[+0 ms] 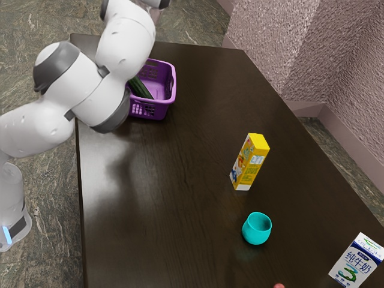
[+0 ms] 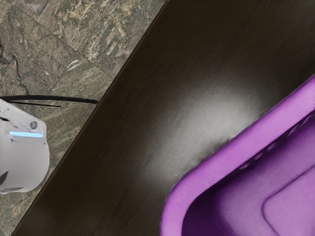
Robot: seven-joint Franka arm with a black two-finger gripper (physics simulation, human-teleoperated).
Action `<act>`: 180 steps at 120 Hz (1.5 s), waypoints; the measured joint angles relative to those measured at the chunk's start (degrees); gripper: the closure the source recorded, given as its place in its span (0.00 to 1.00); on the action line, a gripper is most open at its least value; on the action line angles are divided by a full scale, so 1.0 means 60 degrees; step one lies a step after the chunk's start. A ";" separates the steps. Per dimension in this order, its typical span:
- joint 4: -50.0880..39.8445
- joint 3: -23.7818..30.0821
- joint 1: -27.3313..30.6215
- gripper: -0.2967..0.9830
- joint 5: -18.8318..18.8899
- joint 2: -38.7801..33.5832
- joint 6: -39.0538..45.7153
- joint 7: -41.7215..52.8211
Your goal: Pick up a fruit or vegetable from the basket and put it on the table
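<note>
Dark desk (image 1: 192, 108) beneath, the cucumber (image 1: 141, 88) slants in the purple basket (image 1: 173, 87), long axis toward the exterior view's lower right (pincer clenched or released, I cannot tell).

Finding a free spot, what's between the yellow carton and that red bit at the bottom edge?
The teal cup, on the table, in the exterior view.

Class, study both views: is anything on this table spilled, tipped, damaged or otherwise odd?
Nothing stands out. The yellow carton, teal cup and milk carton look upright, with no visible spill or damage. The cucumber lies slanted in the purple basket, which seems ordinary for loose produce.
</note>
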State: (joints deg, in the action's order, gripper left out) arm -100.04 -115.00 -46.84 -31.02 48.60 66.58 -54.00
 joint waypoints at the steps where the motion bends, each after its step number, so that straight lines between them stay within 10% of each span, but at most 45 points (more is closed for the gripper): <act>1: 0.0006 -0.0015 0.0000 0.23 0.0030 0.0003 -0.0004 0.0066; 46: 0.0009 -0.0064 -0.0087 0.23 -0.0560 0.0021 0.0810 0.1834; 180: 0.1076 0.3641 0.3433 0.23 -0.3021 0.0164 0.2009 0.2260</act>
State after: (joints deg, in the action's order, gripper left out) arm -93.58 -93.15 -26.24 -49.14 49.58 78.63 -40.44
